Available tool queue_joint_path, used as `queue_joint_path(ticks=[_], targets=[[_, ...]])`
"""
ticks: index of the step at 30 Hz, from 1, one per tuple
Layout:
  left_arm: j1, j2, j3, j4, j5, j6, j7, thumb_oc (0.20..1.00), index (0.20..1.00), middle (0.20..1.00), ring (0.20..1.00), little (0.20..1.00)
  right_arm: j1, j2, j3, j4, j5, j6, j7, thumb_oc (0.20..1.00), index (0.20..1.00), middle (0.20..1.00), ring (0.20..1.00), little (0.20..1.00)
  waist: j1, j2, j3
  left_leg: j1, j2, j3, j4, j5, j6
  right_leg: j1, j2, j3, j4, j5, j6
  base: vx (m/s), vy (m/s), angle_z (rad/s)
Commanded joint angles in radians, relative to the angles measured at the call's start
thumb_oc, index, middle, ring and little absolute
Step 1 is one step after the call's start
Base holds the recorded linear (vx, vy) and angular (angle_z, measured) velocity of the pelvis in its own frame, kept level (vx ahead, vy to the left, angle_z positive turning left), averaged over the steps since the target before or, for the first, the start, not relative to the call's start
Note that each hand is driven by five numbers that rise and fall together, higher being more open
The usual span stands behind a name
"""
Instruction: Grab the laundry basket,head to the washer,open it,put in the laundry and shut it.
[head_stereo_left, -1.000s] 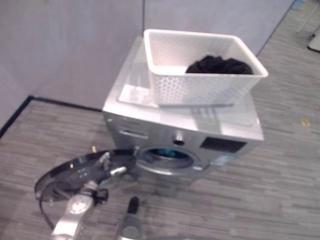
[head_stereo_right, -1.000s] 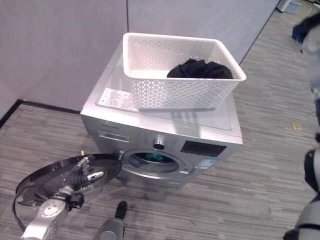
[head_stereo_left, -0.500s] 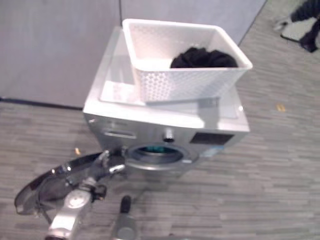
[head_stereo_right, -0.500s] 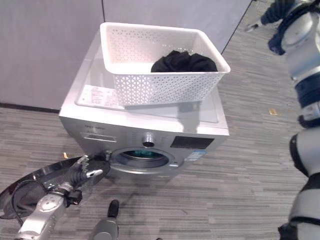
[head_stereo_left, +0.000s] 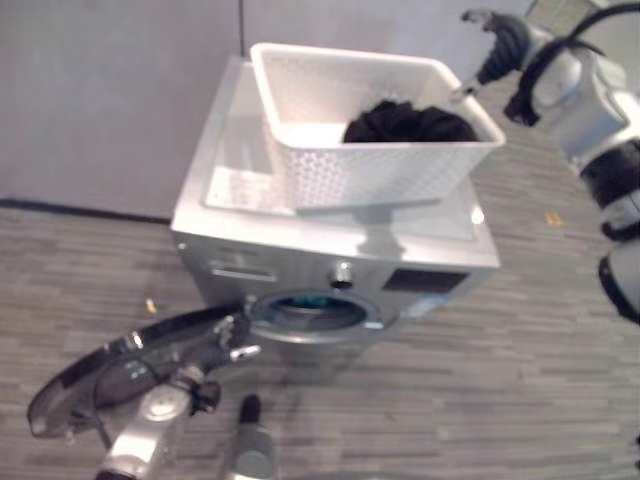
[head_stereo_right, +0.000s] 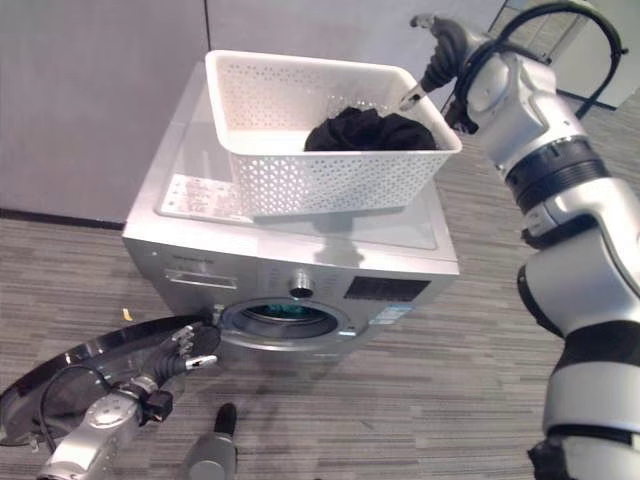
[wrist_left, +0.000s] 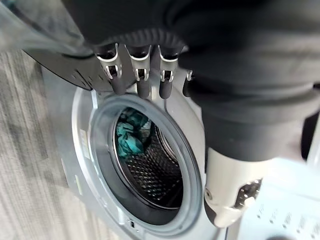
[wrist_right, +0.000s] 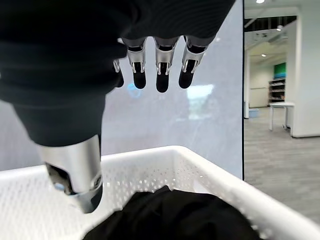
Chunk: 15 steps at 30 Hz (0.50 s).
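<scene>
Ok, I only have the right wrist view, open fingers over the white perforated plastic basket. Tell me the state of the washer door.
Observer: The round dark-glass door of the silver front-loading washer is swung wide open, and the left hand rests open at its inner edge.
Operator: Report what's in the drum.
Observer: A teal cloth lies inside the drum.
Operator: Give me the basket's spot.
Observer: The white perforated plastic basket sits on the washer's top, the black laundry heaped toward its right, and the right hand hovers above its far right corner.
</scene>
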Motion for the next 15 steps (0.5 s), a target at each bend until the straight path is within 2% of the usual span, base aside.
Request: queue_joint_path(ticks=[1, 2, 3, 4, 5, 6, 7, 8, 9, 10, 11, 12, 13, 14, 15], targets=[[-0.014, 0.065, -0.002, -0.058, 0.002, -0.046, -0.003, 1.0, 1.0, 1.0, 1.0, 1.0, -0.039, -0.07, -0.05, 0.017, 0.003, -0.014, -0.03, 1.0, 1.0, 1.0, 1.0, 1.0, -0.042, -0.029, 0.0, 0.184, 0.02, -0.136, -0.212, 0.031, -0.057, -0.05, 0.014, 0.072, 0.101, 0.163, -0.024, 0.43, 0.123, 1.06], [-0.024, 0.056, 0.006, -0.062, -0.008, -0.054, 0.0, 1.0, 1.0, 1.0, 1.0, 1.0, -0.05, -0.096, -0.034, 0.023, -0.001, -0.008, -0.021, 1.0, 1.0, 1.0, 1.0, 1.0, -0.073, -0.011, 0.016, 0.23, 0.013, -0.171, -0.215, 0.007, -0.072, -0.102, 0.03, 0.079, -0.001, 0.058, -0.051, 0.38, -0.034, 1.18], [-0.024, 0.051, 0.009, -0.066, -0.011, -0.058, 0.001, 1.0, 1.0, 1.0, 1.0, 1.0, -0.052, -0.11, -0.03, 0.023, -0.002, -0.009, -0.021, 1.0, 1.0, 1.0, 1.0, 1.0, -0.086, -0.005, 0.024, 0.24, 0.005, -0.193, -0.207, -0.002, -0.079, -0.105, 0.037, 0.087, -0.052, 0.055, -0.05, 0.46, -0.157, 1.15], [-0.031, 0.035, -0.001, -0.051, -0.008, -0.062, 0.004, 1.0, 1.0, 1.0, 1.0, 1.0, -0.043, -0.133, -0.024, 0.019, 0.007, -0.01, -0.023, 1.0, 1.0, 1.0, 1.0, 1.0, -0.106, -0.005, 0.032, 0.256, -0.002, -0.232, -0.198, -0.022, -0.091, -0.118, 0.056, 0.134, -0.155, 0.047, -0.042, 0.46, -0.252, 1.37], [-0.048, 0.009, -0.019, -0.022, -0.007, -0.067, 0.004, 1.0, 1.0, 1.0, 1.0, 1.0, 0.002, -0.212, -0.043, -0.015, 0.019, -0.011, -0.026, 1.0, 1.0, 1.0, 1.0, 1.0, -0.141, -0.009, 0.038, 0.279, -0.021, -0.309, -0.189, -0.051, -0.118, -0.148, 0.07, 0.276, -0.307, 0.098, -0.009, 0.47, -0.272, 1.43], [-0.057, 0.002, -0.026, -0.014, -0.007, -0.068, 0.004, 1.0, 1.0, 1.0, 1.0, 1.0, 0.015, -0.243, -0.048, -0.033, 0.014, -0.009, -0.028, 1.0, 1.0, 1.0, 1.0, 1.0, -0.153, -0.013, 0.04, 0.29, -0.026, -0.335, -0.191, -0.057, -0.125, -0.161, 0.074, 0.321, -0.331, 0.134, 0.001, 0.4, -0.259, 1.57], [-0.079, -0.002, -0.036, -0.004, 0.0, -0.062, 0.002, 1.0, 1.0, 1.0, 1.0, 1.0, 0.025, -0.297, -0.049, -0.075, 0.009, -0.005, -0.026, 1.0, 1.0, 1.0, 1.0, 1.0, -0.162, -0.033, 0.034, 0.291, -0.038, -0.356, -0.187, -0.067, -0.138, -0.14, 0.073, 0.347, -0.355, 0.14, 0.005, 0.16, -0.113, 1.74], [-0.083, -0.001, -0.04, -0.003, 0.001, -0.062, 0.003, 1.0, 1.0, 1.0, 1.0, 1.0, 0.033, -0.304, -0.056, -0.083, 0.008, -0.002, -0.025, 1.0, 1.0, 1.0, 1.0, 1.0, -0.165, -0.033, 0.037, 0.291, -0.04, -0.363, -0.184, -0.067, -0.138, -0.134, 0.069, 0.34, -0.359, 0.139, 0.006, 0.19, -0.214, 1.57], [-0.106, -0.016, -0.053, 0.007, 0.016, -0.064, -0.004, 1.0, 1.0, 1.0, 1.0, 1.0, 0.148, -0.369, -0.143, -0.181, 0.008, -0.003, -0.038, 1.0, 1.0, 1.0, 1.0, 1.0, -0.188, -0.04, 0.028, 0.302, -0.034, -0.418, -0.186, -0.074, -0.154, -0.104, 0.063, 0.314, -0.354, 0.119, 0.005, 0.19, -0.254, 1.3], [-0.109, -0.026, -0.055, 0.006, 0.015, -0.066, 0.004, 1.0, 1.0, 1.0, 1.0, 1.0, 0.224, -0.384, -0.206, -0.232, 0.028, -0.005, -0.053, 1.0, 1.0, 1.0, 1.0, 1.0, -0.202, -0.043, 0.021, 0.316, -0.006, -0.436, -0.196, -0.066, -0.167, -0.098, 0.076, 0.294, -0.333, 0.109, 0.001, 0.2, -0.322, 1.14], [-0.109, -0.033, -0.054, 0.002, 0.01, -0.065, 0.005, 1.0, 1.0, 1.0, 1.0, 1.0, 0.267, -0.395, -0.232, -0.283, 0.04, -0.008, -0.048, 1.0, 1.0, 1.0, 1.0, 1.0, -0.208, -0.044, 0.017, 0.318, 0.008, -0.442, -0.205, -0.054, -0.176, -0.097, 0.077, 0.28, -0.332, 0.115, 0.0, 0.19, -0.316, 1.7], [-0.103, -0.031, -0.062, -0.017, -0.001, -0.056, 0.005, 1.0, 1.0, 1.0, 1.0, 1.0, 0.373, -0.419, -0.309, -0.373, 0.077, -0.007, -0.043, 1.0, 1.0, 1.0, 1.0, 1.0, -0.223, -0.048, -0.008, 0.323, 0.046, -0.461, -0.221, -0.047, -0.186, -0.078, 0.087, 0.247, -0.352, 0.111, -0.009, 0.11, -0.213, 1.32], [-0.103, -0.029, -0.063, -0.017, -0.001, -0.056, 0.005, 1.0, 1.0, 1.0, 1.0, 1.0, 0.381, -0.419, -0.316, -0.375, 0.077, -0.006, -0.043, 1.0, 1.0, 1.0, 1.0, 1.0, -0.223, -0.05, -0.008, 0.322, 0.046, -0.462, -0.221, -0.047, -0.186, -0.078, 0.087, 0.246, -0.352, 0.111, -0.009, 0.15, -0.26, 0.88], [-0.1, -0.037, -0.064, -0.034, -0.001, -0.049, 0.004, 1.0, 1.0, 1.0, 1.0, 1.0, 0.459, -0.442, -0.362, -0.466, 0.11, -0.009, -0.029, 1.0, 1.0, 1.0, 1.0, 1.0, -0.238, -0.044, -0.018, 0.324, 0.077, -0.458, -0.237, -0.04, -0.195, -0.068, 0.103, 0.232, -0.367, 0.101, -0.011, 0.05, -0.117, 0.24], [-0.1, -0.031, -0.068, -0.035, -0.001, -0.049, 0.004, 1.0, 1.0, 1.0, 1.0, 1.0, 0.487, -0.444, -0.389, -0.475, 0.108, -0.007, -0.028, 1.0, 1.0, 1.0, 1.0, 1.0, -0.234, -0.048, -0.02, 0.325, 0.08, -0.459, -0.24, -0.039, -0.196, -0.068, 0.105, 0.23, -0.368, 0.101, -0.012, 0.05, -0.166, 0.33]])
